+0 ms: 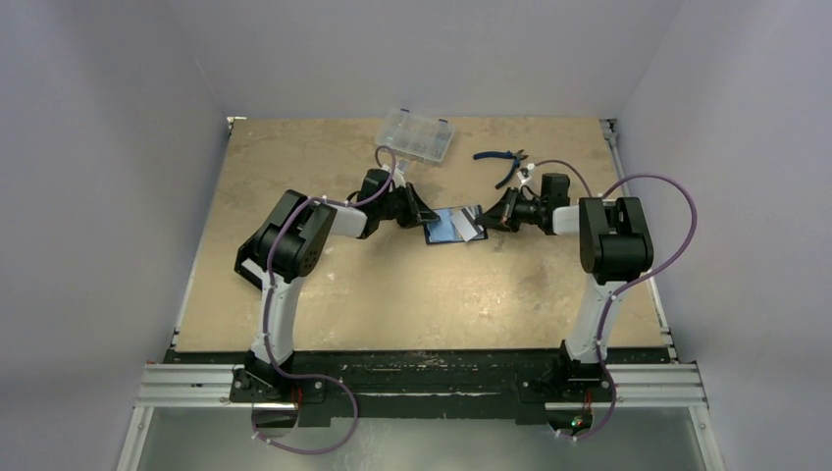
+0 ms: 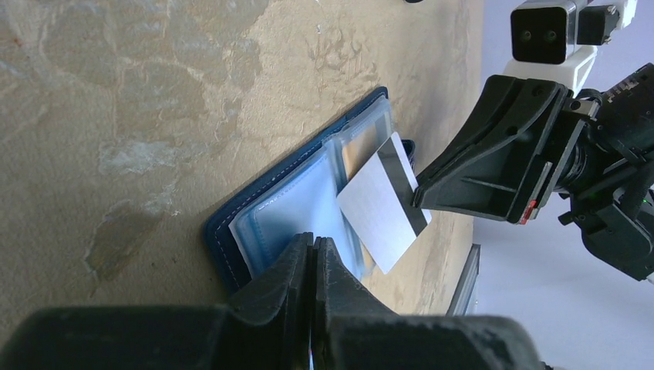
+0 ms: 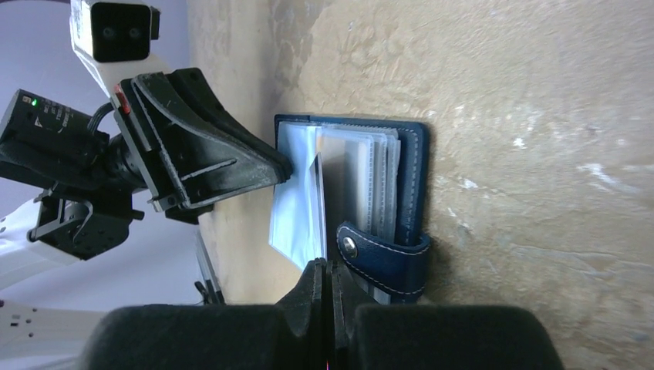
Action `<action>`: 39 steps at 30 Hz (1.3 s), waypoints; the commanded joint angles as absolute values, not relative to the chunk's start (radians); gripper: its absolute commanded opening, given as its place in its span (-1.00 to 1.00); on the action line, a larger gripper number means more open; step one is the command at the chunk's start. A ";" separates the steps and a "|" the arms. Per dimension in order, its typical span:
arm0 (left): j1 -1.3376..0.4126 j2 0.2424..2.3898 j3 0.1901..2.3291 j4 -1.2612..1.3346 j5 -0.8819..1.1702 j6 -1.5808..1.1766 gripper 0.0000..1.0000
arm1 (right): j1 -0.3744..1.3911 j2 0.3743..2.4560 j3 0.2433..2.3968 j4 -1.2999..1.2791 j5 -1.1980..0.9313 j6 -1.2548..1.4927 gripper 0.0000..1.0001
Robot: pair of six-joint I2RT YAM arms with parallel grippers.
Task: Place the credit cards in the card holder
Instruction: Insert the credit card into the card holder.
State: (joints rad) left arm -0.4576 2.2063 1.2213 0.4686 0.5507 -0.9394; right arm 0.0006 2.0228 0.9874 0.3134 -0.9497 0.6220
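While the card holder (image 2: 258, 202) lies open and flat on the table (image 1: 324, 294), midway between the two arms, one credit card (image 2: 383, 208) stands tilted above its clear sleeves. The card is whitish-grey with a dark stripe along one long edge. Its lower corner is down among the sleeves and its upper edge is raised.

The right gripper (image 2: 420, 202) has the card clenched by its striped edge, fingers drawn tight on the thin plastic. From the opposite side, the left gripper (image 2: 312, 258) comes in with its fingers pressed together, their tips on the edge of a clear sleeve. Whether that sleeve is pinched between them cannot be told.

From the left wrist the card's broad face and stripe are plain. The right wrist view catches the card edge-on as a thin dark line rising from its own fingers. It also shows the holder's snap tab (image 3: 385, 258) with its light stud (image 3: 351, 245) folded out beside them, which the left wrist view does not.

Only the overhead view takes in the far side of the table, where a clear compartment case (image 1: 416, 135) and blue-handled pliers (image 1: 502, 163) lie well apart from the holder.
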 commanded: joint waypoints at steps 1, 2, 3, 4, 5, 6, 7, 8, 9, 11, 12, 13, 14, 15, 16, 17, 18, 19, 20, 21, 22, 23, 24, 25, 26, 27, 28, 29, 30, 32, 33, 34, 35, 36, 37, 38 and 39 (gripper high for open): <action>-0.449 2.186 1.189 0.417 0.507 -0.879 -1.00 | 0.027 2.035 1.024 0.334 -0.972 0.600 -1.00; -0.449 2.187 1.189 0.418 0.506 -0.880 -1.00 | 0.030 2.038 1.026 0.336 -0.976 0.600 -1.00; -0.449 2.188 1.190 0.419 0.508 -0.878 -1.00 | 0.032 2.040 1.029 0.336 -0.977 0.599 -1.00; -0.449 2.190 1.190 0.419 0.508 -0.878 -1.00 | 0.035 2.043 1.031 0.336 -0.977 0.597 -1.00; -0.449 2.190 1.190 0.420 0.508 -0.878 -1.00 | 0.035 2.046 1.032 0.335 -0.976 0.595 -1.00; -0.449 2.192 1.190 0.420 0.509 -0.878 -1.00 | 0.035 2.050 1.032 0.336 -0.974 0.595 -1.00; -0.449 2.193 1.190 0.420 0.509 -0.878 -1.00 | 0.035 2.053 1.033 0.339 -0.974 0.594 -1.00; -0.449 2.194 1.190 0.421 0.509 -0.877 -1.00 | 0.035 2.056 1.032 0.345 -0.975 0.597 -1.00; -0.449 2.195 1.190 0.421 0.509 -0.877 -1.00 | 0.036 2.057 1.031 0.366 -0.976 0.604 -1.00; -0.449 2.196 1.189 0.424 0.509 -0.878 -1.00 | 0.037 2.063 1.028 0.405 -0.971 0.629 -1.00; -0.449 2.197 1.188 0.426 0.509 -0.879 -1.00 | 0.038 2.064 1.027 0.426 -0.965 0.638 -1.00; -0.449 2.197 1.187 0.428 0.509 -0.880 -1.00 | 0.038 2.065 1.027 0.441 -0.961 0.644 -1.00; -0.449 2.197 1.186 0.431 0.509 -0.882 -1.00 | 0.039 2.068 1.029 0.457 -0.958 0.652 -1.00; -0.449 2.196 1.186 0.431 0.509 -0.883 -1.00 | 0.040 2.071 1.028 0.479 -0.957 0.664 -1.00; -0.449 2.194 1.184 0.432 0.509 -0.883 -1.00 | 0.042 2.075 1.026 0.500 -0.957 0.678 -1.00; -0.449 2.193 1.184 0.433 0.509 -0.881 -1.00 | 0.045 2.079 1.026 0.519 -0.958 0.689 -1.00; -0.449 2.191 1.183 0.434 0.509 -0.881 -1.00 | 0.048 2.085 1.026 0.535 -0.960 0.699 -1.00; -0.449 2.191 1.182 0.434 0.509 -0.881 -1.00 | 0.052 2.089 1.028 0.548 -0.959 0.704 -1.00; -0.449 2.189 1.182 0.434 0.509 -0.881 -1.00 | 0.056 2.092 1.029 0.554 -0.958 0.705 -1.00; -0.449 2.189 1.181 0.434 0.509 -0.881 -1.00 | 0.061 2.095 1.029 0.560 -0.956 0.708 -1.00; -0.449 2.188 1.180 0.435 0.509 -0.881 -1.00 | 0.065 2.097 1.030 0.568 -0.953 0.712 -1.00; -0.449 2.188 1.180 0.436 0.509 -0.881 -1.00 | 0.069 2.098 1.031 0.575 -0.952 0.715 -1.00; -0.450 2.187 1.178 0.437 0.509 -0.882 -1.00 | 0.074 2.100 1.030 0.587 -0.949 0.719 -1.00; -0.450 2.187 1.178 0.439 0.509 -0.884 -1.00 | 0.080 2.102 1.029 0.597 -0.945 0.721 -1.00; -0.451 2.187 1.176 0.442 0.510 -0.887 -1.00 | 0.088 2.103 1.027 0.605 -0.940 0.722 -1.00; -0.451 2.186 1.175 0.446 0.511 -0.888 -1.00 | 0.091 2.105 1.023 0.617 -0.935 0.724 -1.00; -0.451 2.185 1.175 0.447 0.511 -0.890 -1.00 | 0.094 2.108 1.015 0.637 -0.933 0.734 -1.00; -0.451 2.184 1.174 0.448 0.511 -0.889 -1.00 | 0.097 2.109 1.001 0.672 -0.931 0.753 -1.00; -0.451 2.183 1.174 0.448 0.511 -0.889 -1.00 | 0.097 2.107 0.984 0.716 -0.926 0.778 -1.00; -0.451 2.181 1.174 0.448 0.511 -0.889 -1.00 | 0.097 2.105 0.946 0.821 -0.921 0.841 -1.00; -0.451 2.180 1.174 0.448 0.511 -0.888 -1.00 | 0.097 2.106 0.932 0.862 -0.923 0.864 -1.00; -0.452 2.180 1.174 0.448 0.511 -0.888 -1.00 | 0.098 2.111 0.921 0.906 -0.924 0.886 -1.00; -0.452 2.180 1.174 0.449 0.511 -0.887 -1.00 | 0.098 2.116 0.913 0.931 -0.922 0.901 -1.00; -0.453 2.180 1.174 0.449 0.512 -0.888 -1.00 | 0.097 2.120 0.903 0.963 -0.916 0.919 -1.00; -0.454 2.180 1.175 0.450 0.512 -0.889 -1.00 | 0.099 2.123 0.887 1.006 -0.911 0.943 -1.00; -0.455 2.178 1.176 0.450 0.513 -0.889 -1.00 | 0.099 2.126 0.868 1.043 -0.909 0.962 -1.00; -0.455 2.176 1.177 0.452 0.515 -0.890 -1.00 | 0.098 2.128 0.854 1.071 -0.907 0.976 -1.00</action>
